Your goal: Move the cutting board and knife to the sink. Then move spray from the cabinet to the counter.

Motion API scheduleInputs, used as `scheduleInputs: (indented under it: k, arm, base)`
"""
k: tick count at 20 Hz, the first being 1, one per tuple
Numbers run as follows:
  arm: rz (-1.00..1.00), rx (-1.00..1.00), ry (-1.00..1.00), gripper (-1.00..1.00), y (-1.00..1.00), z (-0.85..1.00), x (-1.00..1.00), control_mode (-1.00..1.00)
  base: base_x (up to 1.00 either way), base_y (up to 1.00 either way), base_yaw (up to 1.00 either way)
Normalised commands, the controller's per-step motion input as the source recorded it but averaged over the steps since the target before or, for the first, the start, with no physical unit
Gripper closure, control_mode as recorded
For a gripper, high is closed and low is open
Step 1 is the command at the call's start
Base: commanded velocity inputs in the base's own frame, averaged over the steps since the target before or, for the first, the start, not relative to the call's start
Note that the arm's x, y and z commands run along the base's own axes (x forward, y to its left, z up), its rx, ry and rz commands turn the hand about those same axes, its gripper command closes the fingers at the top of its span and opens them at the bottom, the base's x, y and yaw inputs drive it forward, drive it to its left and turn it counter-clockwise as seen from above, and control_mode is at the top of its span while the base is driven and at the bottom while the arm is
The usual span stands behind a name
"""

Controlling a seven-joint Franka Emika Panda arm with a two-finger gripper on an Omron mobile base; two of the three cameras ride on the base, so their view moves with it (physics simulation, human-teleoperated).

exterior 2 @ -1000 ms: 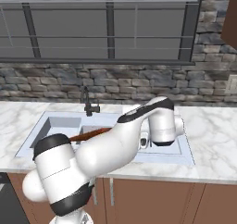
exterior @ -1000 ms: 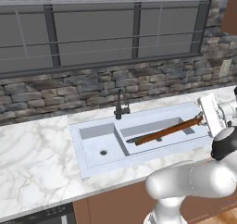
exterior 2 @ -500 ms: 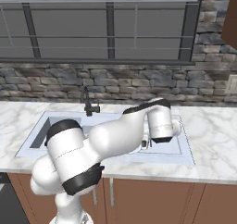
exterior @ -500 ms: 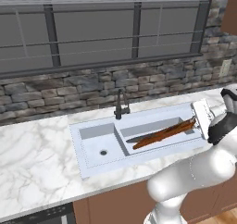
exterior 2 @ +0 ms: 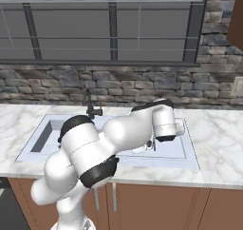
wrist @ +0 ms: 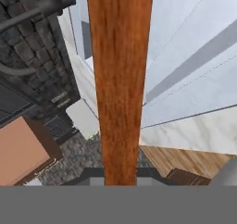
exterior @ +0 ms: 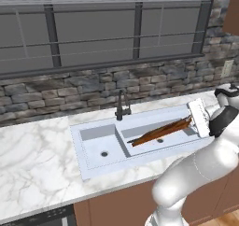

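Note:
The cutting board (exterior: 158, 131) shows edge-on as a long brown wooden strip, slanting low across the right basin of the pale sink (exterior: 95, 135). My gripper (exterior: 191, 121) is at the board's right end, shut on it. In the hand view the board (wrist: 120, 79) runs straight up from between my fingers, with the sink's pale walls (wrist: 194, 56) behind it. My own arm hides the board in the right base view, over the sink (exterior 2: 186, 150). The knife's dark blade pokes out from under the board in the right basin, and the spray is out of view.
A black faucet (exterior: 122, 106) stands behind the divider between the basins. White marble counter (exterior: 32, 145) runs on both sides of the sink. A stone wall and a window rise behind. A brown cabinet corner (exterior: 231, 10) hangs at the upper right.
My arm has swung its elbow round to the right. The board stays in my grip over the right basin and has shifted only slightly.

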Motion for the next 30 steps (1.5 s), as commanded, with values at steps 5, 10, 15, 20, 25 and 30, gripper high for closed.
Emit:
scheduleInputs:
  k: [5, 10, 15, 20, 25, 30]
  arm:
    - [0.0, 0.0, 0.0, 1.0, -0.08, -0.33, 0.39, -1.0]
    - [0.0, 0.0, -0.01, 1.0, -0.11, -0.46, 0.31, -1.0]
    - [0.0, -0.03, -0.04, 1.0, -0.01, -0.58, 0.27, -1.0]
    - [0.0, -0.04, -0.04, -1.0, 0.0, -0.32, 0.11, -1.0]
    - [-0.04, -0.01, 0.12, -1.0, -0.41, 0.55, 0.0, -1.0]
    - [-0.02, -0.24, 0.22, -1.0, -0.47, -0.01, 0.32, -1.0]
  base:
    - [0.0, 0.0, 0.0]
    - [0.0, 0.0, 0.0]
    - [0.0, 0.0, 0.0]
    - [0.0, 0.0, 0.0]
    - [0.0, 0.0, 0.0]
    - [0.0, 0.0, 0.0]
